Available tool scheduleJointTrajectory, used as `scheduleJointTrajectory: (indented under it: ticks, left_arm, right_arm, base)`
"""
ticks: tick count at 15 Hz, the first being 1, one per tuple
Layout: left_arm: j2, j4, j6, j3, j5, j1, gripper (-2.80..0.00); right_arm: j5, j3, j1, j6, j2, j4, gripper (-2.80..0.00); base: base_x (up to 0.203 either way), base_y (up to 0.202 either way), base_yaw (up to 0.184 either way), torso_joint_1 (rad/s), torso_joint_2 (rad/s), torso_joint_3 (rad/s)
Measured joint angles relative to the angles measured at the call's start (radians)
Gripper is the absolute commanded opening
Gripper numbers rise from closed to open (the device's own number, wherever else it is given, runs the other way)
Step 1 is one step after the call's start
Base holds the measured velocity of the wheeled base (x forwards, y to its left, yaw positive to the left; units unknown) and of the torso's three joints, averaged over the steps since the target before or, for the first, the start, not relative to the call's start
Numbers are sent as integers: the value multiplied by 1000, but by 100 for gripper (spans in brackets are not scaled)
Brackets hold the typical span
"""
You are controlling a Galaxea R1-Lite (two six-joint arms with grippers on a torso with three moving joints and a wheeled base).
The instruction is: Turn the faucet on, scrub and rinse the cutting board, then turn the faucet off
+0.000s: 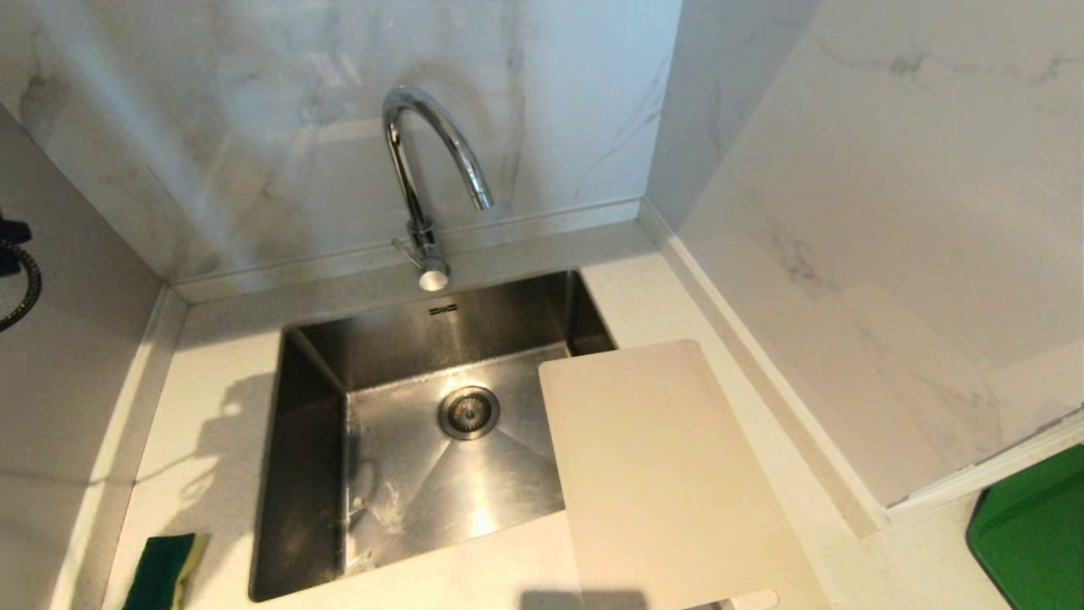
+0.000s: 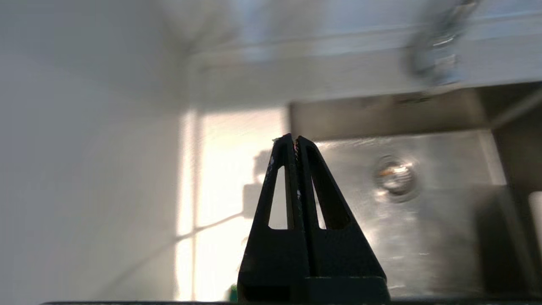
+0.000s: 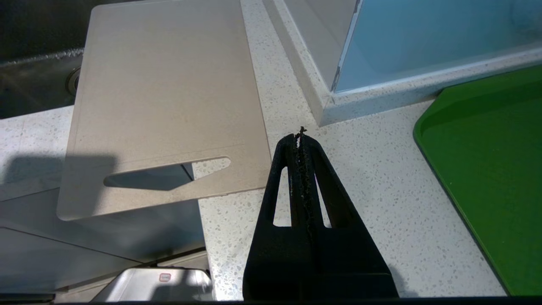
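While no water runs, the tall chrome gooseneck faucet (image 1: 428,182) stands at 12 o'clock behind the steel sink (image 1: 313,474). The large cream-white plastic cutting board (image 1: 669,474) bridges the rim at 4 o'clock, probably staged for rinsing. Left gripper (image 2: 295,142) is closed, empty, high up to the left of the sink. Only the right wrist view shows the closed, empty right gripper (image 3: 301,140) and the board's slot.

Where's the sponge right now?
In the head view, the sponge lies on the counter at the robot's left, beside the sink's near-left corner.
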Motion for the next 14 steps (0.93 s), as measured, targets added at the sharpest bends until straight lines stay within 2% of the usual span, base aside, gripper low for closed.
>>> scheduleJointTrajectory:
  ticks: [1,3,4,5,11,14]
  left_arm:
    - [-24,-1,1,39,-45,51,-280]
    - [-81,-5,11,119,-189,142,-280]
    - [-113,-6,14,164,-255,169,-280]
    - [-140,-9,19,208,-282,180,-280]
    - [-385,-146,86,633,-340,173,-280]
    - [-523,-159,82,815,-341,171,-280]
  right_arm:
    - [0,0,0,0,0,0,-280]
    - [0,0,0,0,0,0,-280]
    - [0,0,0,-1,0,0,-280]
    - [0,0,0,-1,0,0,-280]
    - [0,0,0,0,0,0,-280]
    - [0,0,0,-1,0,0,-280]
  base:
    - [0,0,0,0,0,0]
    - [0,0,0,0,0,0]
    - [0,0,0,0,0,0]
    - [0,0,0,0,0,0]
    - [0,0,0,0,0,0]
    - [0,0,0,0,0,0]
